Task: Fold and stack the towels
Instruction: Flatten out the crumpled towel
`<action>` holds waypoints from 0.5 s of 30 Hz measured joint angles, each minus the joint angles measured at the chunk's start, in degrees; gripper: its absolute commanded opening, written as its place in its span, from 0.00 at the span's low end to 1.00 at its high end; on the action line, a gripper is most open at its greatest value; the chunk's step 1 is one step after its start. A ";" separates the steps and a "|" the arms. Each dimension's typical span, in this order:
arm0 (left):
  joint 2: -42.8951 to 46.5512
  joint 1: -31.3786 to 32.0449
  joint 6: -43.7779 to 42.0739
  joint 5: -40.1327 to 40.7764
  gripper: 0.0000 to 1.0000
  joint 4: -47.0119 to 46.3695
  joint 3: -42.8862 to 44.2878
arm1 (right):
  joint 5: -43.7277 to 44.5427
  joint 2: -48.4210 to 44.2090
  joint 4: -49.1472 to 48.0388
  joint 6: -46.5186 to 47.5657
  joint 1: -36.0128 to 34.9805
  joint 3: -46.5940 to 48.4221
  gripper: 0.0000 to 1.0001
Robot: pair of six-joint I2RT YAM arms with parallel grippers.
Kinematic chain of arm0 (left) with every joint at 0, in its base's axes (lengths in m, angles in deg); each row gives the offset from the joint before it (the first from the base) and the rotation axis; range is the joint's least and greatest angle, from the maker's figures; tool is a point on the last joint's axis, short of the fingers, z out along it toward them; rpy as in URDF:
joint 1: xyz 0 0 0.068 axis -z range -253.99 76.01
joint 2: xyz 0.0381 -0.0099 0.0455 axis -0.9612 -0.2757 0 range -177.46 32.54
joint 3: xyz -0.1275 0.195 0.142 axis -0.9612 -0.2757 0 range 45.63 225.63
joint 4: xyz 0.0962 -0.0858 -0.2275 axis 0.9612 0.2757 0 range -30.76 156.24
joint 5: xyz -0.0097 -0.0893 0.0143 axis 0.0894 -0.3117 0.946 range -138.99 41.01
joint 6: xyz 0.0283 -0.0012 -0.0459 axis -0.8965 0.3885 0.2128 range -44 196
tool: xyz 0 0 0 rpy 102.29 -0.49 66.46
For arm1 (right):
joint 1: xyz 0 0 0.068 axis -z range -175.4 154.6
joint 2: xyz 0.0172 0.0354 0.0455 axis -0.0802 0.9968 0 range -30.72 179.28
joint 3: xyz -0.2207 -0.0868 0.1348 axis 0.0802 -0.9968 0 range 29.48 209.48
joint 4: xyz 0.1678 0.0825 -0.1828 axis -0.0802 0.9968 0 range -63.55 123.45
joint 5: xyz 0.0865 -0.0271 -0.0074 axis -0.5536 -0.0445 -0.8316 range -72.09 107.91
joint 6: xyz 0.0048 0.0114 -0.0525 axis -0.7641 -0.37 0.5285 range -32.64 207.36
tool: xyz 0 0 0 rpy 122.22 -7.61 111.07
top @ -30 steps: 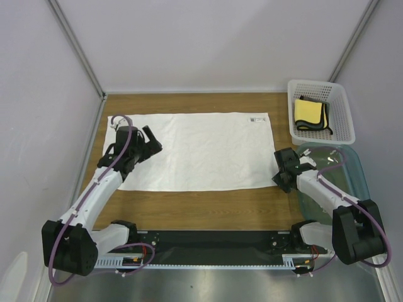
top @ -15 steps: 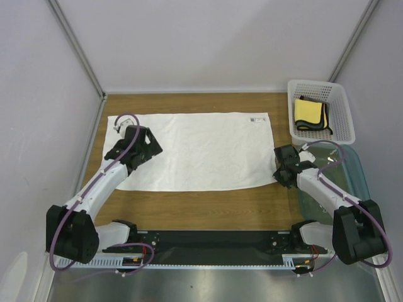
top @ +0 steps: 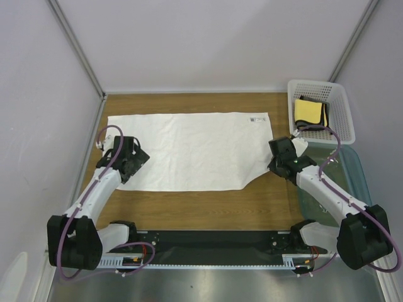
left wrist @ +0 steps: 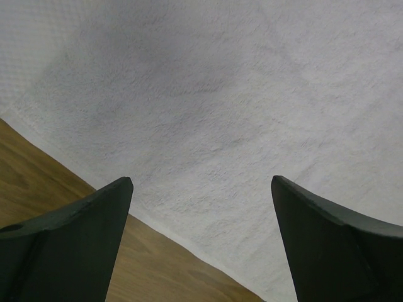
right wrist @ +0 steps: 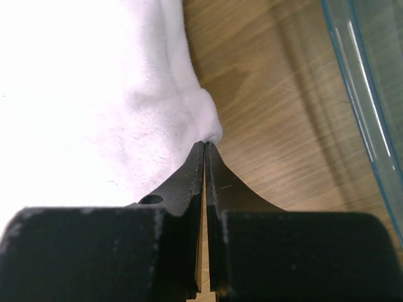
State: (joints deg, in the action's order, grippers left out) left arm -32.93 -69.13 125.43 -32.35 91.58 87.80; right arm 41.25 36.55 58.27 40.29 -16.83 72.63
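- Right wrist view: right claw (right wrist: 204, 145) is closed, its tips pinching the near right corner of the white towel (right wrist: 94, 94). The cloth bunches into a small lump at the tips, so this looks like a grip for starting a fold.
- Left wrist view: left claw (left wrist: 201, 189) is wide open and holds nothing. It hangs over the towel's near left edge, apparently lined up to take the matching corner.
- Top view: the towel lies spread flat across the table (top: 201, 204), long side left to right, with a claw at each near corner.
- Clear tub (top: 356, 173) sits at the right, beside the right arm.
- Farthest: the yellow towel (top: 307, 111) sits folded in the white basket (top: 345, 123), already put away.
- Folding the white towel has barely begun; it is not stacked yet.
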 measured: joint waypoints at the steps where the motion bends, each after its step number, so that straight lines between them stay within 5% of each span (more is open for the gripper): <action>1: 0.37 0.17 0.22 -0.07 1.00 0.17 -0.15 | 0.00 0.00 -0.04 0.20 -0.28 0.33 0.00; 9: 1.16 1.18 1.84 -0.59 1.00 1.27 -1.29 | -0.02 -1.01 1.73 -1.68 -0.48 -1.16 0.00; 15: 0.66 8.63 1.01 -0.37 0.99 0.61 -0.92 | 0.13 -5.44 5.05 -4.44 -0.48 -5.33 0.06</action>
State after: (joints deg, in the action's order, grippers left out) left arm -32.28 -60.50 126.43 -32.72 92.19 86.88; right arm 41.38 31.11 63.31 35.86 -17.31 67.30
